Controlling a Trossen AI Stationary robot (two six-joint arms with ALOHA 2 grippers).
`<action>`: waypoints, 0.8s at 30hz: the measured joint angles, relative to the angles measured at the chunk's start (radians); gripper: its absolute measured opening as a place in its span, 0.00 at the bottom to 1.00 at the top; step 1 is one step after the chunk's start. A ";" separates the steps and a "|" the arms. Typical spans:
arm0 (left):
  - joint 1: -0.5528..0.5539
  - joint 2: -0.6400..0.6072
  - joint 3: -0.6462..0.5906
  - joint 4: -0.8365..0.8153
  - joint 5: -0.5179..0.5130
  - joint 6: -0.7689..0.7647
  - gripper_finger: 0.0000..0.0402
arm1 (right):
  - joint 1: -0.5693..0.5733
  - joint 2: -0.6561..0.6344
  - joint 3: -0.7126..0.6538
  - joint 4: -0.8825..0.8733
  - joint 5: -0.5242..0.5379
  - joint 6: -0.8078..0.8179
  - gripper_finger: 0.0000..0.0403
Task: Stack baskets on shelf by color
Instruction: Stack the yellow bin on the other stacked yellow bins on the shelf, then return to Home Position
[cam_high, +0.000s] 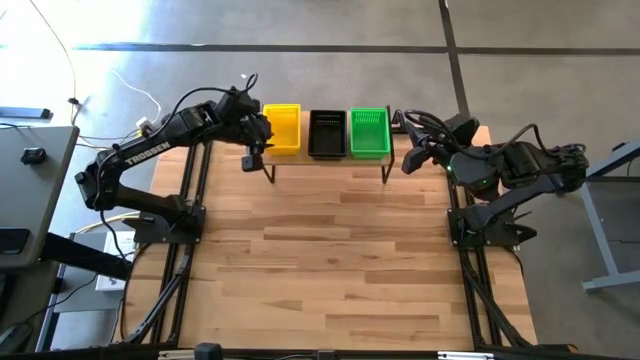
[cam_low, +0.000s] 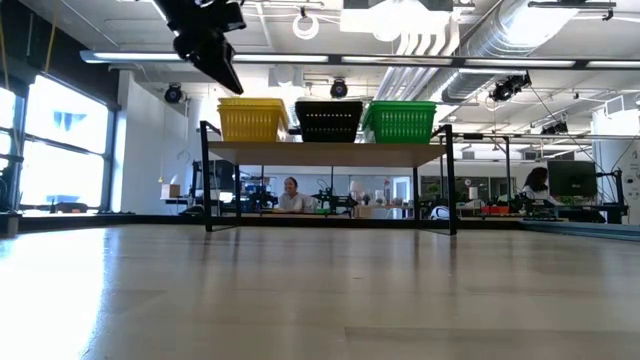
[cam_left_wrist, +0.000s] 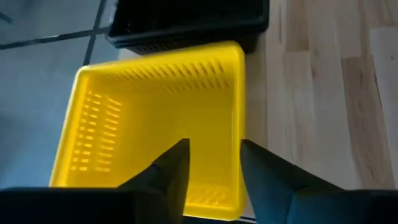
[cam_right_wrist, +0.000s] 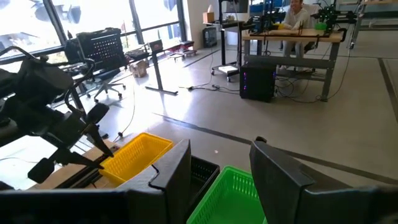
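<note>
On the shelf (cam_high: 330, 160) at the table's far edge stand a yellow basket (cam_high: 283, 128), a black basket (cam_high: 327, 132) and a green basket (cam_high: 369, 131) side by side, resting on their bottoms on the plank (cam_low: 330, 152). I cannot tell whether more baskets are nested inside them. My left gripper (cam_left_wrist: 214, 146) is open above the yellow basket's left near corner, and in the low view (cam_low: 222, 70) it stands higher than the basket rim. My right gripper (cam_right_wrist: 221, 146) is open and empty, to the right of the green basket (cam_right_wrist: 227, 193).
The shelf's black legs (cam_high: 270, 172) stand on the wooden tabletop (cam_high: 330, 260). A side table (cam_high: 30, 170) stands left of the table. People sit at desks in the room beyond (cam_low: 292, 195).
</note>
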 joint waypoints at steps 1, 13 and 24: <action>-0.001 0.000 0.008 -0.001 -0.002 -0.007 0.34 | 0.000 0.000 0.000 0.000 0.000 0.000 0.37; -0.060 -0.034 0.179 -0.043 -0.006 -0.194 0.42 | 0.000 0.005 0.000 -0.016 -0.095 0.000 0.37; -0.262 -0.195 0.169 -0.046 -0.019 -0.427 0.42 | 0.000 0.073 0.000 -0.016 -0.115 0.067 0.37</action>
